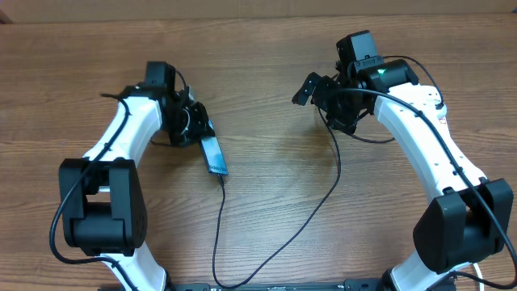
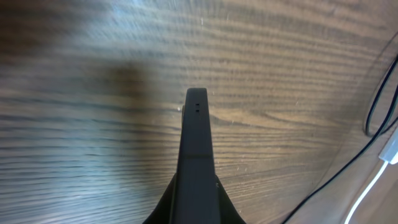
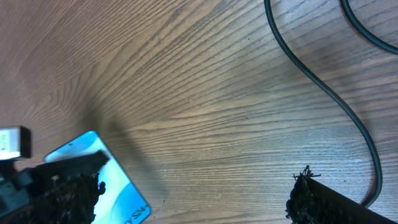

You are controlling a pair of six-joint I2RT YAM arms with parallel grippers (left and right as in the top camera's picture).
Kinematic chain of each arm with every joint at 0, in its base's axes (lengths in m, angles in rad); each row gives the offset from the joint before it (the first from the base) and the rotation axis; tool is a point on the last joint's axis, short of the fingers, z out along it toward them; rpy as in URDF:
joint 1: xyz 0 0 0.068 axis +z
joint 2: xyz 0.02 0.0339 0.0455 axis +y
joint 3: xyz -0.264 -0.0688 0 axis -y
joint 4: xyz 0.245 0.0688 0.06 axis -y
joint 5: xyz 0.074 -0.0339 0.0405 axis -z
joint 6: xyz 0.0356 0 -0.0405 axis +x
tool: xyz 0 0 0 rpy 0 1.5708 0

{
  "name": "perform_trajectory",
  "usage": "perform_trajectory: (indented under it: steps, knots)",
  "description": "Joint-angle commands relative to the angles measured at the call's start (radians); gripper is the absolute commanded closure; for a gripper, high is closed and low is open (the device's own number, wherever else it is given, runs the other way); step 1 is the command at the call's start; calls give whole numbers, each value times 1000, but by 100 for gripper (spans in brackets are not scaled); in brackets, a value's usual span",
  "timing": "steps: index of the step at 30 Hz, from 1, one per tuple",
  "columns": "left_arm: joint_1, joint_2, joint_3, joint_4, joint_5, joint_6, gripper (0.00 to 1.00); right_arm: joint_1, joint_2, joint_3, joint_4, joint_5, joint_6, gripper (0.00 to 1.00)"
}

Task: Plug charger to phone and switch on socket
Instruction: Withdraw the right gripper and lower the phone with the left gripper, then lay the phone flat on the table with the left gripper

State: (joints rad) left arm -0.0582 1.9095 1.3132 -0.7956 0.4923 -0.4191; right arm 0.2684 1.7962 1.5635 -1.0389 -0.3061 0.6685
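My left gripper is shut on the phone, whose cyan screen slants down to the right from the jaws. In the left wrist view the phone shows edge-on as a dark slab between my fingers. The black charger cable meets the phone's lower end, runs toward the front edge, loops back and rises to the right arm. My right gripper is open and empty above bare wood; its wrist view shows wide-apart fingers, the phone at lower left and the cable. The socket shows at the right of the overhead view.
The wooden table fills every view. A black cable and a thin white cord lie at the right edge of the left wrist view. Both arm bases stand at the front edge.
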Motion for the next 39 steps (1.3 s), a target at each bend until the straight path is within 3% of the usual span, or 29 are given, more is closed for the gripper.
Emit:
perform_trajectory:
  steps: [1, 19, 39]
  knots:
    - [-20, -11, -35, 31, 58, -58, 96, 0, -23, 9, 4, 13, -16, 0]
    - [-132, -11, -97, 79, -57, -113, 90, 0, -23, 9, 8, 18, -23, 0]
    - [-146, 0, -101, 72, -53, -112, 90, 0, -23, 9, 5, 18, -24, 0]
